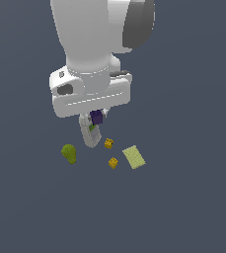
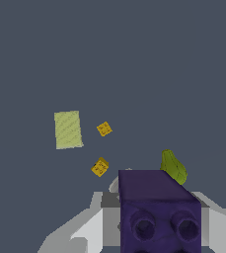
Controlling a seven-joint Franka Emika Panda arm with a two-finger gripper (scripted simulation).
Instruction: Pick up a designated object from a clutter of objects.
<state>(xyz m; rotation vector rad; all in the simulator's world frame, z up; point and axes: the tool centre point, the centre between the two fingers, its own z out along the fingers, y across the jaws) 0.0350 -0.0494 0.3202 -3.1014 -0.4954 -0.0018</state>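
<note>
Gripper (image 1: 95, 118) hangs under the white arm, closed on the purple brick (image 1: 96, 117), which sits between the fingers, lifted off the surface (image 1: 183, 207) and above the rest of the clutter. In the wrist view the purple brick (image 2: 159, 212) fills the foreground w/ two round studs facing the camera, pale fingers (image 2: 92, 230) either side of it. Grey bottle (image 1: 90, 134) lies on the surface directly below the gripper, green label partly hidden by the brick. Green pear-like fruit (image 1: 69, 153) sits toward the exterior view's left of the bottle, apart from it. Two yellow bricks (image 1: 109, 143) (image 1: 113, 162) lie near each other, not touching, toward the exterior view's right of the bottle. Pale yellow-green flat pad (image 1: 133, 156) lies flat just beyond them, further right.
</note>
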